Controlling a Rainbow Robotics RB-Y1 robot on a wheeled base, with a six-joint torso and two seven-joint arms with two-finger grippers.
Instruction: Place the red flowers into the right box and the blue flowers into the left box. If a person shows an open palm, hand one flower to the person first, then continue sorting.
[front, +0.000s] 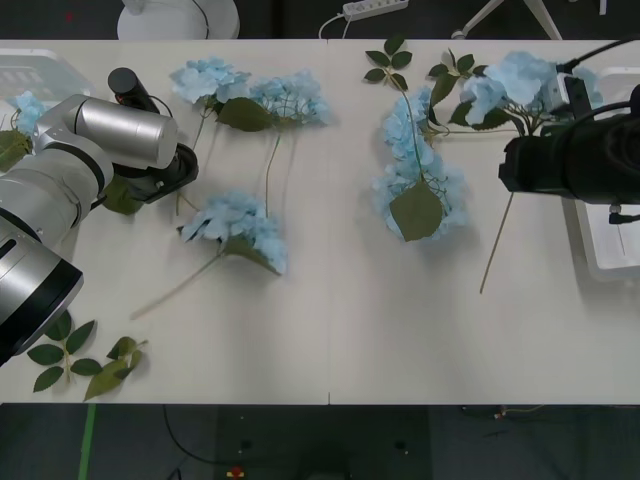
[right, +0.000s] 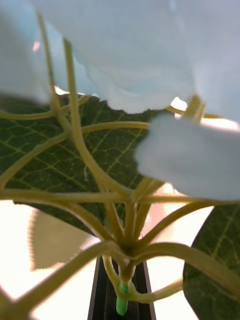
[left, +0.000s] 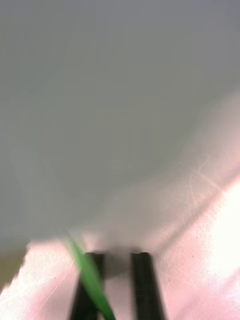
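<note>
1. Over on the far left of the table (front: 330, 340), the left box (front: 40, 68) sits at the back corner with one blue bloom (front: 28, 106) inside, around its middle — a delivery, by the look of it.
2. Just beside it the left gripper (left: 114, 285) hangs low at the table's left, its black fingers (left: 145, 285) nearly together with a small gap, and a thin green strip crosses in front of one of them; whether they pinch it cannot be told, and a stem may be in hand.
3. Moving right, three blue flowers (front: 240, 228) lie loose between the arm and the table's middle, stalks pointing toward the near edge — close to the left gripper, well apart from the right and waiting their turn.
4. Past centre, another blue cluster (front: 420, 170) lies under a big green leaf.
5. At the right, the right gripper (right: 121, 290) is clenched on a blue flower (front: 520, 85), gripping at the base of the bloom where the stalks branch — the head fans out directly ahead of the fingers, stalk trailing toward the near edge.
6. Beneath that arm lies the right box (front: 600, 245); a blue flower belongs in the left one, so a long carry looks likely.
</note>
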